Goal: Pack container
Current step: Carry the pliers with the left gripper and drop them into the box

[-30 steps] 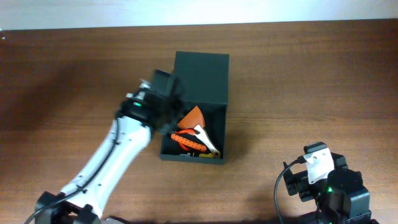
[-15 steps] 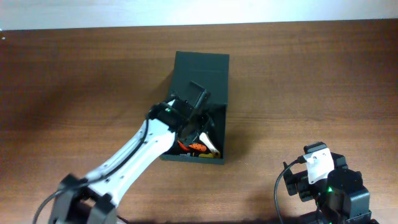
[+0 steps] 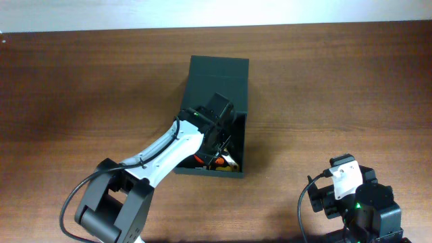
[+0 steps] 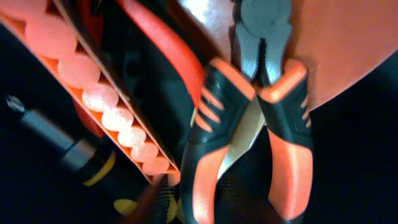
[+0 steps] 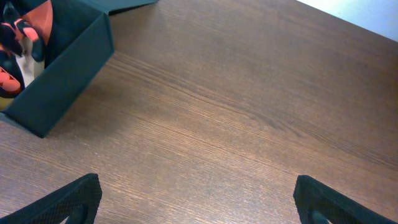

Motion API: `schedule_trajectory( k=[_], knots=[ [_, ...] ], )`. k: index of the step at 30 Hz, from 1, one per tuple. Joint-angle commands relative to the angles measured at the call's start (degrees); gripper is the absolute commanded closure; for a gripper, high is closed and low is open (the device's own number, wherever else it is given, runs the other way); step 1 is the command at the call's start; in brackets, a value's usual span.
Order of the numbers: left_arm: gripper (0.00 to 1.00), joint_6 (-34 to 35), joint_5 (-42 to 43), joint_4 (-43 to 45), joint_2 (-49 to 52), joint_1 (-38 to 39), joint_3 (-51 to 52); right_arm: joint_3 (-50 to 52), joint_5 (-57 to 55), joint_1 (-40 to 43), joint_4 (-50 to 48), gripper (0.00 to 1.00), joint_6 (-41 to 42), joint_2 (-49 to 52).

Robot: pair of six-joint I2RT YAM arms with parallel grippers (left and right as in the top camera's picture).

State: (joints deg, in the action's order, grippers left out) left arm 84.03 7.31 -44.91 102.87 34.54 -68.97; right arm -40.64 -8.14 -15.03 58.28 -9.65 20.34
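Observation:
The container [image 3: 219, 81] is a dark green-black box with its flap lid laid open towards the far side; it also shows in the right wrist view [image 5: 62, 81]. My left gripper [image 3: 214, 129] is down inside it, right over the tools. The left wrist view shows pliers with orange-and-black handles [image 4: 214, 124], an orange tool with a scalloped edge [image 4: 93, 81] and a screwdriver with a yellow band [image 4: 68, 149]. Its fingers are dark and blurred at the frame's bottom, so their state is unclear. My right gripper [image 5: 196, 199] is open and empty over bare table.
The right arm [image 3: 354, 199] rests at the table's near right corner, well apart from the container. A wooden tabletop [image 3: 324, 88] surrounds the box on all sides.
My left arm has swung from the container's left rim to over its opening and lowered the gripper among the tools. The right arm has not moved.

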Motion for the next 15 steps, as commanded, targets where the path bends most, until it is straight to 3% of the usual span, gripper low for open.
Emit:
schedule_trajectory(
  k=[1,6,8,12,15],
  knots=[
    [0.54,0.57,1.09,-0.07,0.31,0.24,0.57,0.24,-0.92,0.48,-0.15,0.01,-0.11,-0.42],
    [0.45,0.52,0.7,-0.07,-1.9,0.24,0.57,0.24,-0.92,0.48,-0.15,0.01,-0.11,-0.42],
    [0.37,0.26,-0.31,-0.07,-4.7,0.24,0.57,0.24,-0.94,0.48,-0.15,0.01,-0.11,-0.42],
    [0.02,-1.29,-4.33,-0.07,-13.53,0.24,0.52,0.24,-0.92,0.48,-0.15,0.01,-0.11,-0.42],
    [0.01,-5.57,-8.92,-0.07,-20.72,0.17,0.48,0.24,-0.92,0.48,-0.15,0.01,-0.13,-0.42]
  ],
)
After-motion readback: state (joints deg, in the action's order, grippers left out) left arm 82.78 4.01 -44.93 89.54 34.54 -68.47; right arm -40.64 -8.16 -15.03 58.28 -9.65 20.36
